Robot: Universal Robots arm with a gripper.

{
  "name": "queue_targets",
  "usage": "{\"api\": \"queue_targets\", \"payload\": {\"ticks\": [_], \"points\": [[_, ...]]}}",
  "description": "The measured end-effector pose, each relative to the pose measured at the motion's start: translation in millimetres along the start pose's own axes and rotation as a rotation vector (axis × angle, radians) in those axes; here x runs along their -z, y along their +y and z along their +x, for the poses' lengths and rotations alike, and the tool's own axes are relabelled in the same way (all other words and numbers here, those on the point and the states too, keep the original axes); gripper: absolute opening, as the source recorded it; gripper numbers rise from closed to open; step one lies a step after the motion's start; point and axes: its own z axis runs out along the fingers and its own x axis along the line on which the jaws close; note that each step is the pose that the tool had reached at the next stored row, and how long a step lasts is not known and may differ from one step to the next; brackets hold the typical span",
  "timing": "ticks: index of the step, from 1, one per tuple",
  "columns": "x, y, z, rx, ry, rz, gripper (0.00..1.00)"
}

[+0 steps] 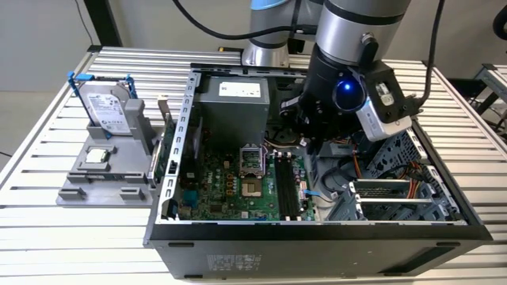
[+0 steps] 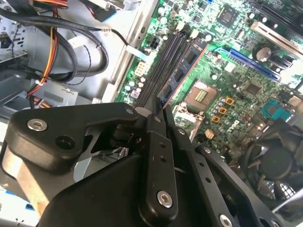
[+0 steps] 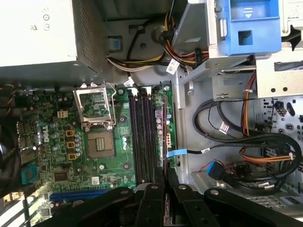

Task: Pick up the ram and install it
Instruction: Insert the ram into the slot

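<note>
Inside the computer case (image 1: 317, 243), over the memory slots (image 1: 287, 187) at 3 o'clock of the processor socket (image 1: 253, 190) in the exterior view, the gripper (image 3: 164, 177) holds the ram (image 2: 184, 71) edge-on between its closed jaws.

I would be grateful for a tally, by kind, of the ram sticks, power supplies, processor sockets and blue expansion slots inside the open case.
ram: 1
power supply: 1
processor socket: 1
blue expansion slot: 1
Total: 4
</note>
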Motion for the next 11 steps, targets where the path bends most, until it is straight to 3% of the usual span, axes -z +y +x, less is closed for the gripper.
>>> {"api": "queue_targets", "payload": {"ticks": [3,8,11], "points": [[-5.4,-0.1,0.6,0.006,0.0001,-0.0004,0.0],[-6.0,-0.1,0.6,0.007,0.0009,0.0001,0.0],[-10.2,-0.1,0.8,0.007,0.0009,-0.0001,0.0]]}}
